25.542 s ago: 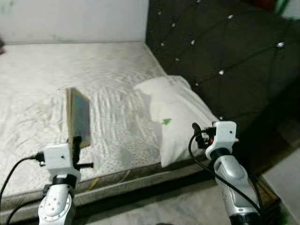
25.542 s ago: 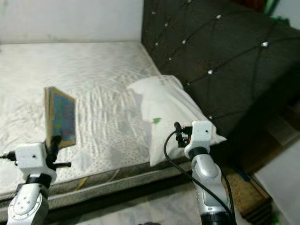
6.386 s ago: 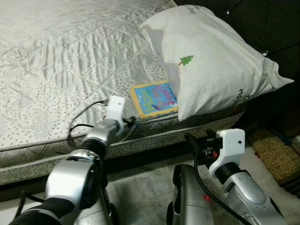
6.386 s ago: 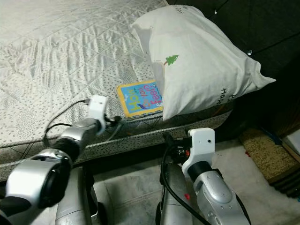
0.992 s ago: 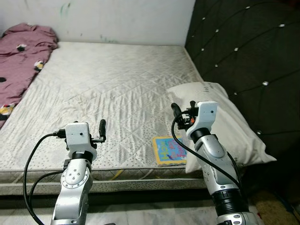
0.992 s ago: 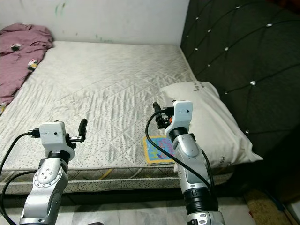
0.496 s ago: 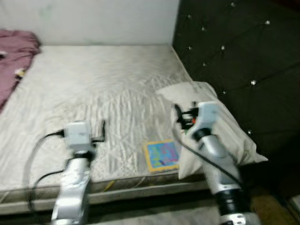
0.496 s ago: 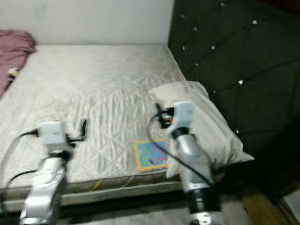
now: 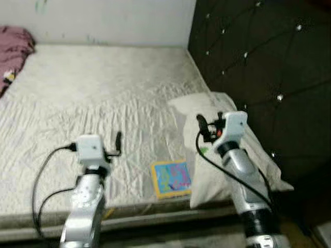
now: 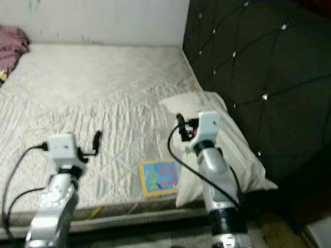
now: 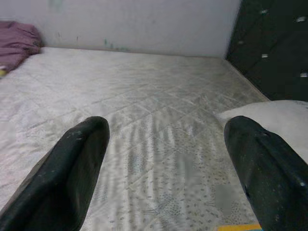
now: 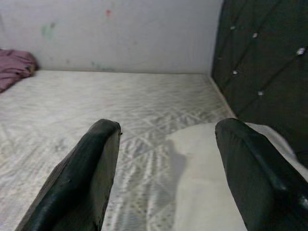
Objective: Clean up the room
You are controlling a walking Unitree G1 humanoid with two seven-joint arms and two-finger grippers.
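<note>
A colourful book [image 9: 171, 178] lies flat on the white mattress [image 9: 98, 98] near its front edge, partly tucked under a white pillow [image 9: 235, 155] against the dark headboard. My left gripper [image 9: 118, 140] is held open above the mattress, left of the book, with nothing between its fingers [image 11: 72, 173]. My right gripper [image 9: 201, 125] hovers open over the pillow's near side, its fingers [image 12: 86, 173] empty. A purple cloth [image 9: 14, 49] is bunched at the mattress's far left corner.
The tufted black headboard [image 9: 258, 62] rises on the right. A pale wall [image 9: 98, 20] runs behind the bed. The mattress's front edge [image 9: 134, 217] is close before me, with floor below it at the right [image 10: 315, 227].
The view has shifted right, so the purple cloth sits further towards the left edge. Both arms stay raised with open fingers; the book stays under the pillow's edge.
</note>
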